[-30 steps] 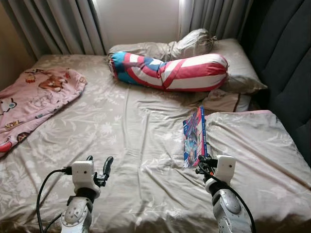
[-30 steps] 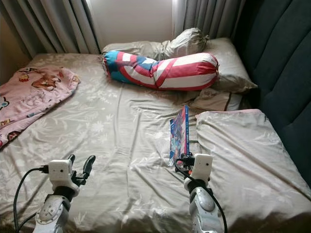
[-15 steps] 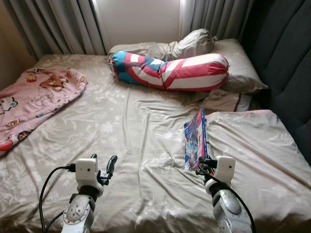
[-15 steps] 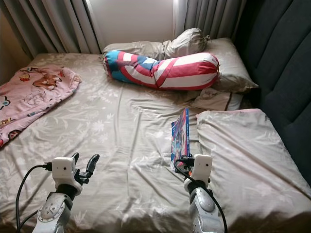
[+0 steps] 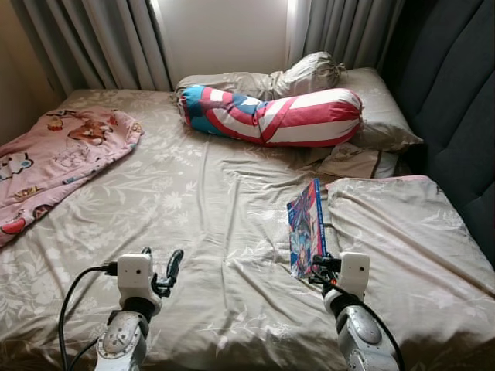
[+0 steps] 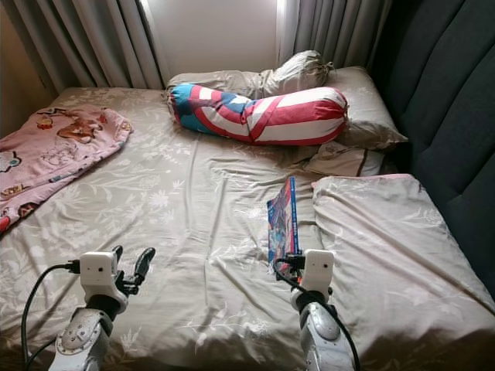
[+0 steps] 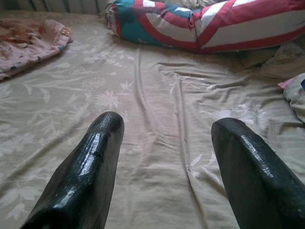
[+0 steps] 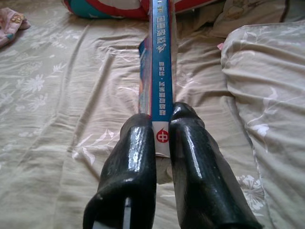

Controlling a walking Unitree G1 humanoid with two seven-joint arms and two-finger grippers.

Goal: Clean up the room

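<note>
A wide bed (image 5: 193, 209) under a wrinkled beige sheet with a pale flower print meets grey curtains (image 5: 93, 42) at 12 o'clock. A plump red, white and blue striped bolster (image 5: 271, 116) lies near the top, and a soft pink cartoon blanket (image 5: 54, 158) at 10 o'clock. The right gripper (image 8: 162, 136) is clenched on the near end of a thin glossy book (image 8: 159, 67), spine between its fingers, beside a folded beige blanket. At 7 o'clock the left gripper (image 7: 167, 138) hovers, fingers spread.
</note>
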